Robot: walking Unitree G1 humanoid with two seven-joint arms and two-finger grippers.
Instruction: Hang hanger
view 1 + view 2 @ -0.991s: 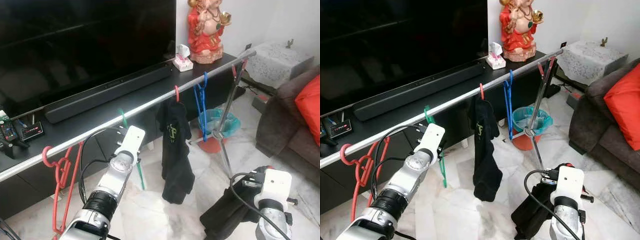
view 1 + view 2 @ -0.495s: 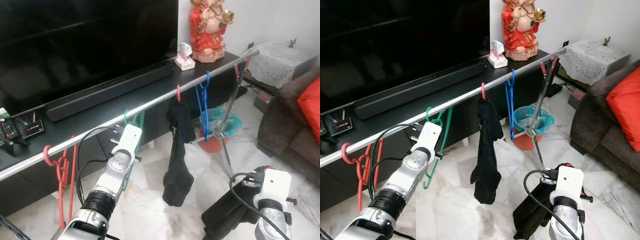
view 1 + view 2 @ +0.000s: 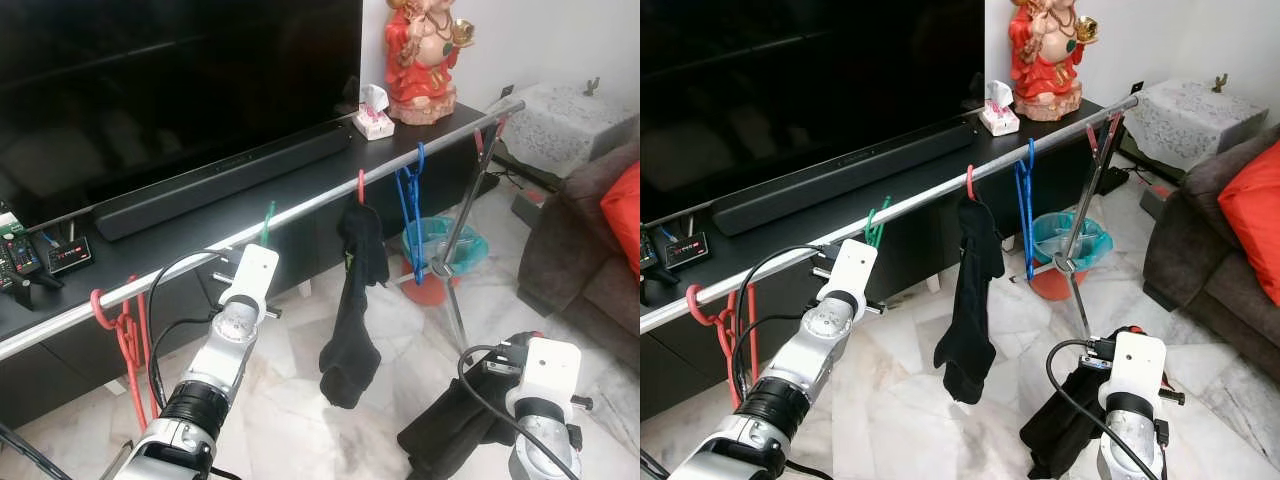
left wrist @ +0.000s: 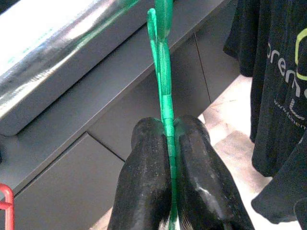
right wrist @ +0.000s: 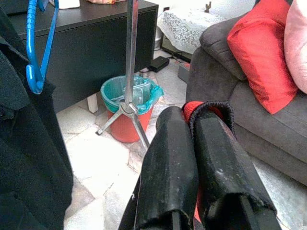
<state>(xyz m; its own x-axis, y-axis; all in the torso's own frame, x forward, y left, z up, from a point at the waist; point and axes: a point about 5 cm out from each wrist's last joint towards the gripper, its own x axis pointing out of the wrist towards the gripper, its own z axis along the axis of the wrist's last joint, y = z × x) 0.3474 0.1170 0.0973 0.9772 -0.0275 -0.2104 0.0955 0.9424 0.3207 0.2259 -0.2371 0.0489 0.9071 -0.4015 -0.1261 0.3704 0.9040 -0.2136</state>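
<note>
A green hanger (image 4: 164, 72) hooks over the silver rail (image 3: 310, 200), and its hook (image 3: 268, 215) shows just above my left wrist. My left gripper (image 4: 169, 125) is shut on the hanger's thin green body just below the rail. My right gripper (image 5: 192, 120) is low at the right, shut on a black garment (image 3: 450, 430) with a red edge (image 5: 204, 106) at the fingertips. On the rail hang a black shirt (image 3: 355, 290) on a red hook, a blue hanger (image 3: 408, 200) and red hangers (image 3: 125, 330) at the left end.
Behind the rail stands a black TV unit (image 3: 300, 175) with a TV, a soundbar (image 3: 220, 180), a tissue box (image 3: 374, 120) and a red statue (image 3: 425, 60). A bin (image 3: 435, 255) sits by the rail's tripod leg (image 3: 455, 230). A sofa (image 3: 1230, 230) with a red cushion is at the right.
The green hanger has turned from broadside to edge-on under the rail, with my left gripper at about the same height. The black shirt has swung. The right arm has stayed put.
</note>
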